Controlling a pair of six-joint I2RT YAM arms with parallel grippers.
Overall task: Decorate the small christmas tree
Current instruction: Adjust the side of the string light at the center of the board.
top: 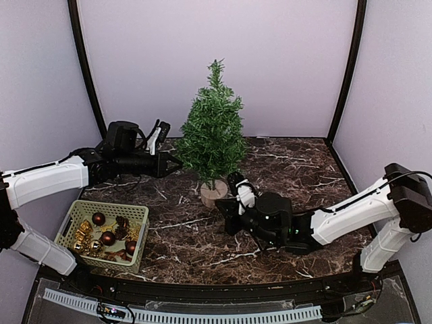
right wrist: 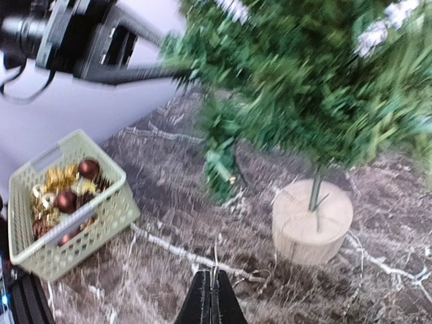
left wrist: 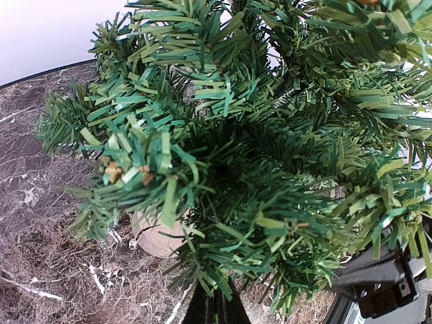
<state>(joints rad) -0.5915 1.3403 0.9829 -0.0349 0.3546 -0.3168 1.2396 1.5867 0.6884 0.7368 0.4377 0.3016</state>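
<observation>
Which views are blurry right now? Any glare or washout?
Right wrist: the tree is smeared by blur, while the basket and wooden base are soft but readable. Left wrist: the tree is crisp and fills the frame, with pale washout at the top left. Top external: sharp and evenly lit, no strong glare on the table.

Small christmas tree upright near desk centre toward the back, dark-green bristly cone, thin trunk, round tan wooden base, no ornaments visible on it.
</observation>
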